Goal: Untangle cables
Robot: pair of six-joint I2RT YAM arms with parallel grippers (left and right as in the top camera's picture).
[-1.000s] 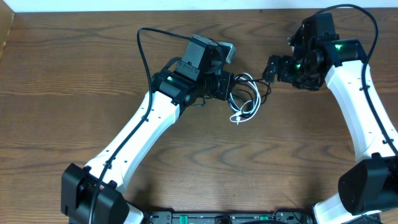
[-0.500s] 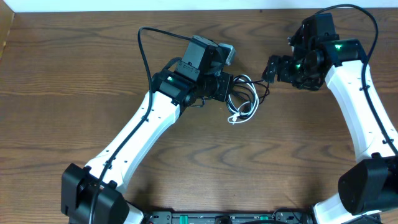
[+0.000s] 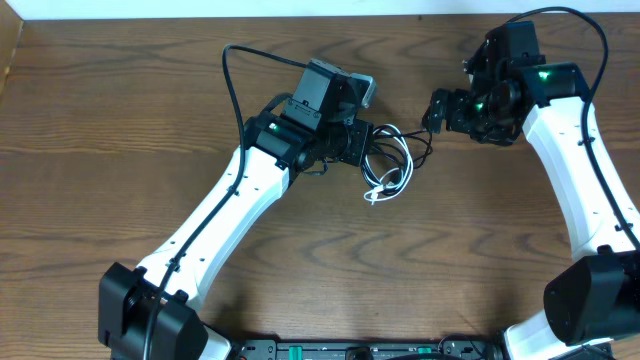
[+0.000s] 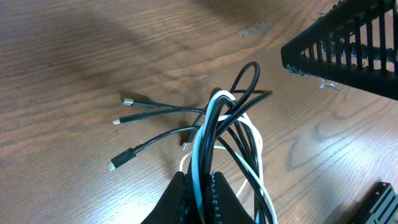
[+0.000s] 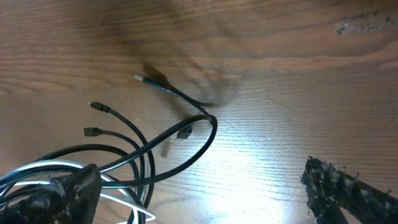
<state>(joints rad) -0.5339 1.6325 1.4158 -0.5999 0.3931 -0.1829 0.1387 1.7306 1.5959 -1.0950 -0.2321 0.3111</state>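
At the far centre of the bench (image 3: 120,120), the cables (image 3: 392,162), one white among black, sit bunched with the left tool (image 4: 199,194) clamped on them. A black loop reaches right toward the right tool (image 3: 433,112), which is just beside it with its jaws apart and so looks best placed to draw a strand rightward.

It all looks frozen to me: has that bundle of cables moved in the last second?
Yes, slightly: the cables have slid left, away from the motionless right tool, pulled by the left tool gripping them.

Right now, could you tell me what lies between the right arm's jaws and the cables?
Nothing: in the right wrist view, the nearest black loop of the cables already reaches in between the jaws.
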